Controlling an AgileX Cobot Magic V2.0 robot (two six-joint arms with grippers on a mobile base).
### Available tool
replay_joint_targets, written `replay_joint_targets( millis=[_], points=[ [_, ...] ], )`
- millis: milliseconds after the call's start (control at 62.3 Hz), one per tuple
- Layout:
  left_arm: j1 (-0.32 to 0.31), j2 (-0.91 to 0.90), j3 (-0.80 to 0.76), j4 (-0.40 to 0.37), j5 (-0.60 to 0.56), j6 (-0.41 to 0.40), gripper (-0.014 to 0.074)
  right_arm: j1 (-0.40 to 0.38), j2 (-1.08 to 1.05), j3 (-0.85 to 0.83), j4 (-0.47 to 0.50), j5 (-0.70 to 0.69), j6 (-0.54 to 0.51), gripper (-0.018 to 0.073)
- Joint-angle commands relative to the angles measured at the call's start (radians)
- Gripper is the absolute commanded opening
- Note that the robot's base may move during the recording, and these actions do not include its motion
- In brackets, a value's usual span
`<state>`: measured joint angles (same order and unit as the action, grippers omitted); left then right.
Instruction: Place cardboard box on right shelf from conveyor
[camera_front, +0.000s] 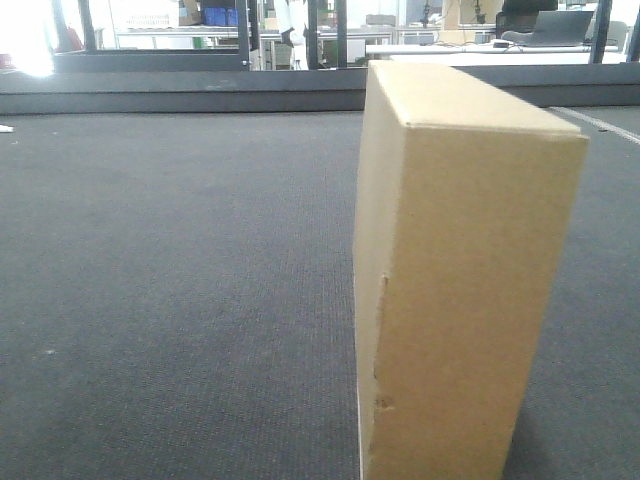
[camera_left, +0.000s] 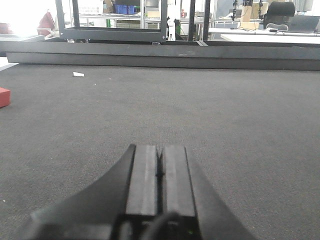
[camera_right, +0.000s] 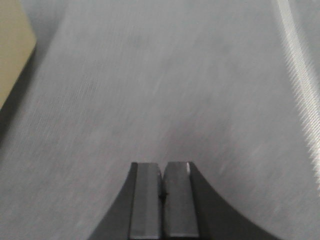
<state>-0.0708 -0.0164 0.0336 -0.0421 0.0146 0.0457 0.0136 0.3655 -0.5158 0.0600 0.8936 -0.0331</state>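
Cardboard box (camera_front: 465, 270) stands on end on the conveyor (camera_front: 170, 280). Left pincer (camera_left: 160, 172) is pressed together, empty, low over the belt. Right pincer (camera_right: 163, 192) is also together and empty, with the box apart at its left.

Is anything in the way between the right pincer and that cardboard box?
Nothing visible. Only bare belt lies between the shut right pincer and the box, which sits ahead to its left.
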Motion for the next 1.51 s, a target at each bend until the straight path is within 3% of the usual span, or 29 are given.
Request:
replay_joint_targets(
  millis=[0,144,273,321,449,481,610,722,995,1219,1492],
  points=[
    [-0.001,-0.006,0.006,-0.005,-0.087,0.0,-0.0116,-0.003,0.075,-0.051,0.042,-0.039,-0.01,0.0049],
    [-0.001,-0.006,0.006,-0.005,-0.087,0.0,-0.0116,-0.003,0.164,-0.051,0.056,-0.054,0.0,0.0049],
    [-0.001,-0.006,0.006,-0.005,-0.087,0.0,-0.0116,-0.003,0.256,-0.068,0.055,-0.069,0.107,0.0104],
    [-0.001,-0.006,0.006,-0.005,-0.087,0.0,-0.0116,-0.003,0.291,-0.09,0.055,-0.06,0.134,0.0197],
    [-0.001,-0.006,0.006,-0.005,-0.087,0.0,-0.0116,-0.003,0.371,-0.174,0.029,-0.032,0.184,0.0599],
    [-0.001,-0.006,0.006,-0.005,-0.087,0.0,-0.0116,-0.003,0.389,-0.206,0.021,-0.022,0.208,0.065],
    [-0.001,-0.006,0.006,-0.005,-0.087,0.0,-0.0116,0.01,0.454,-0.35,-0.001,0.031,0.318,0.0624],
    [-0.001,-0.006,0.006,-0.005,-0.087,0.0,-0.0116,0.068,0.526,-0.485,-0.018,0.086,0.41,0.0624],
    [-0.001,-0.006,0.006,-0.005,-0.087,0.0,-0.0116,0.319,0.756,-0.741,-0.142,0.182,0.64,0.0624],
    [-0.001,-0.006,0.006,-0.005,-0.087,0.0,-0.0116,0.507,0.937,-0.894,-0.172,0.195,0.674,0.0624],
    [-0.001,-0.006,0.006,-0.005,-0.087,0.0,-0.0116,0.614,1.051,-0.975,-0.173,0.196,0.675,0.0624]
  ],
)
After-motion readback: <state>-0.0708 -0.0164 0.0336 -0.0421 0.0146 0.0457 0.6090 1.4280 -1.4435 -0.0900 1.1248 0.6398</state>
